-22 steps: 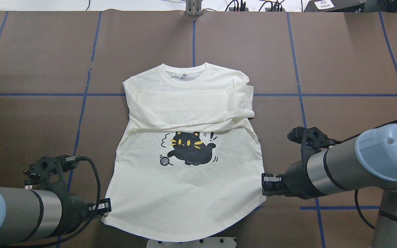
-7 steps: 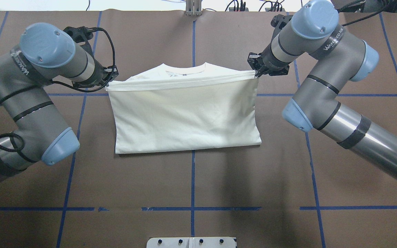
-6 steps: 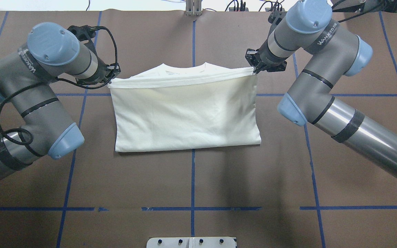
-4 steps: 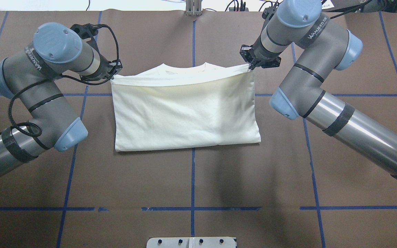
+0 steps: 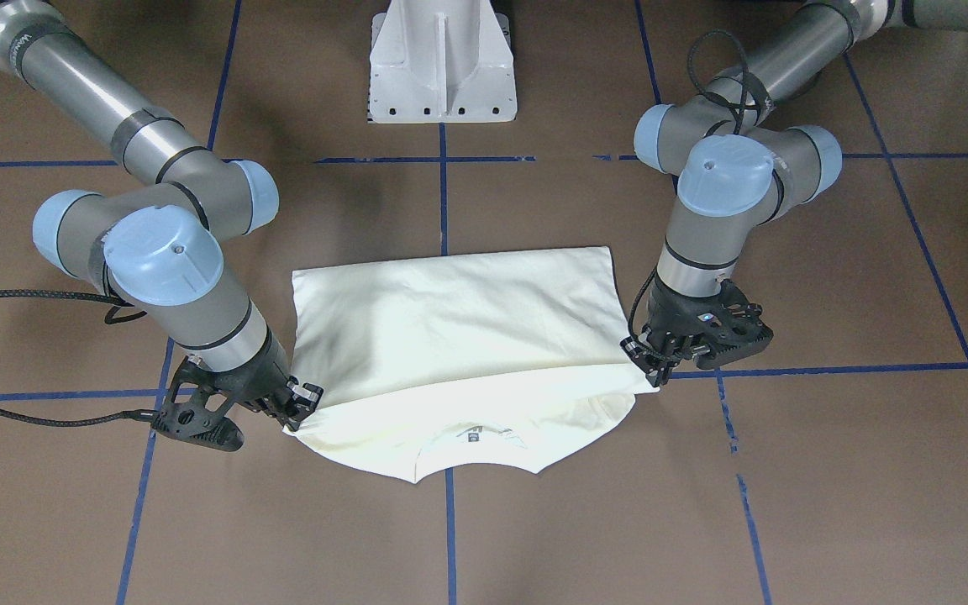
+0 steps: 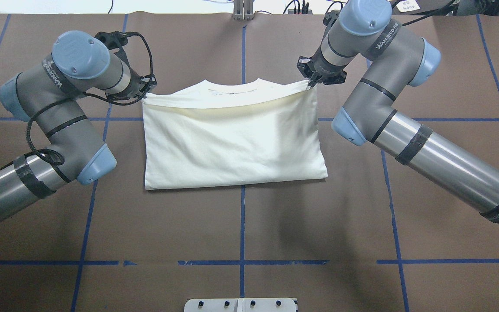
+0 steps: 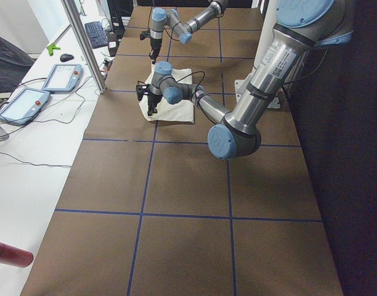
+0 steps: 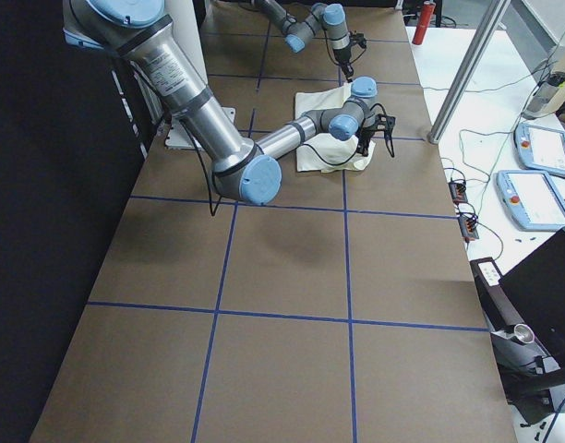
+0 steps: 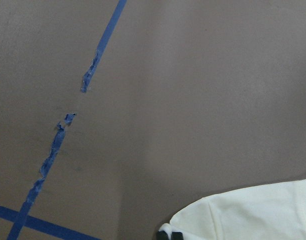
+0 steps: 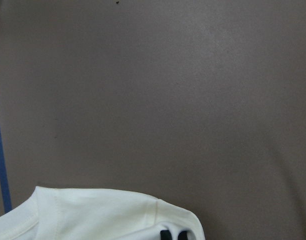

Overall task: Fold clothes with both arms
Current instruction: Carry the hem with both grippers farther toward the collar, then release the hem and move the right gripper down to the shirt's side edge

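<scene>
Left tool (image 6: 145,95), right tool (image 6: 309,85) advanced | pinching T-shirt (image 6: 232,143) hem corners

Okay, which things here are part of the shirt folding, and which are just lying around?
In use: cream T-shirt, left pincer and right pincer, each gripping a corner of it.
Lying about: red cylinder, handheld screens, keyboard.
</scene>
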